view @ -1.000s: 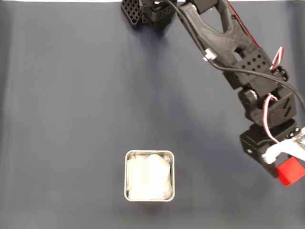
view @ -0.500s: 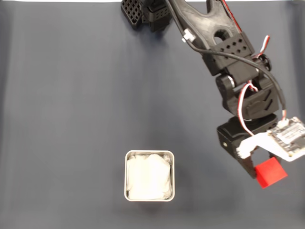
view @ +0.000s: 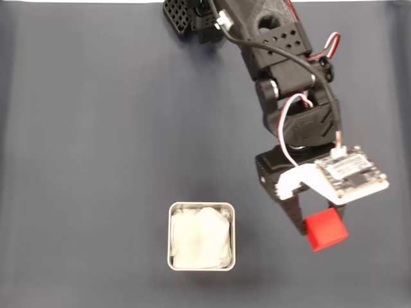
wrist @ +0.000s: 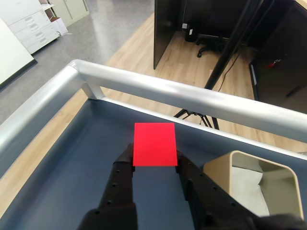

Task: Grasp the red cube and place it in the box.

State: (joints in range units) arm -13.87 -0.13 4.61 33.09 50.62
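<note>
My gripper [view: 314,226] is shut on the red cube [view: 326,230], holding it above the dark mat to the right of the box [view: 201,236] in the fixed view. The box is a small square container with a pale metallic rim and a white papery lining, sitting near the mat's front edge. In the wrist view the red cube [wrist: 154,143] sits between the two black fingers of my gripper [wrist: 154,160], and the box [wrist: 256,184] lies at the lower right, apart from the cube.
The dark mat [view: 90,141] covers the whole table. A silver rail [wrist: 158,88] borders the table's edge in the wrist view, with wooden floor and office furniture beyond. The arm's black base [view: 192,19] stands at the top of the fixed view.
The arm has swung left with the red cube in the gripper, bringing it from the right edge of the fixed view closer to the box.
</note>
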